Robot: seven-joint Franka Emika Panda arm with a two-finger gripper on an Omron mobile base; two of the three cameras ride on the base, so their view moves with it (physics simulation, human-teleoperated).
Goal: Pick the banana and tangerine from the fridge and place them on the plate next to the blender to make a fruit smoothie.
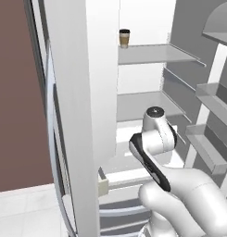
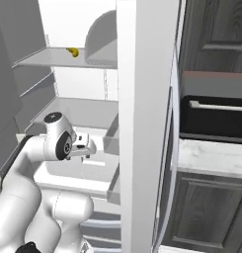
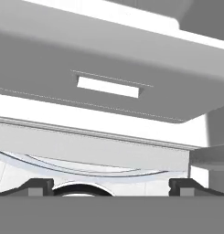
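The fridge (image 1: 147,99) stands open, its white shelves and drawers facing me. On its upper shelf lies the banana (image 2: 72,51), small, yellow and curved, well above my hand. The tangerine, the plate and the blender are out of view. My gripper (image 2: 89,149) is low inside the fridge, at the height of the pull-out drawers. In the hand view my gripper (image 3: 112,187) is open, with its two dark fingertips (image 3: 38,185) far apart and nothing between them. Close in front of it is a grey drawer front (image 3: 49,55) with a pale slot handle (image 3: 108,87).
A tan coffee cup with a dark lid (image 1: 124,38) stands on the upper shelf. Fridge doors (image 1: 73,92) (image 2: 142,99) flank the arm closely. Door bins (image 1: 212,99) jut out on the right. A dark oven (image 2: 214,118) and a pale counter (image 2: 211,155) lie beyond the right door.
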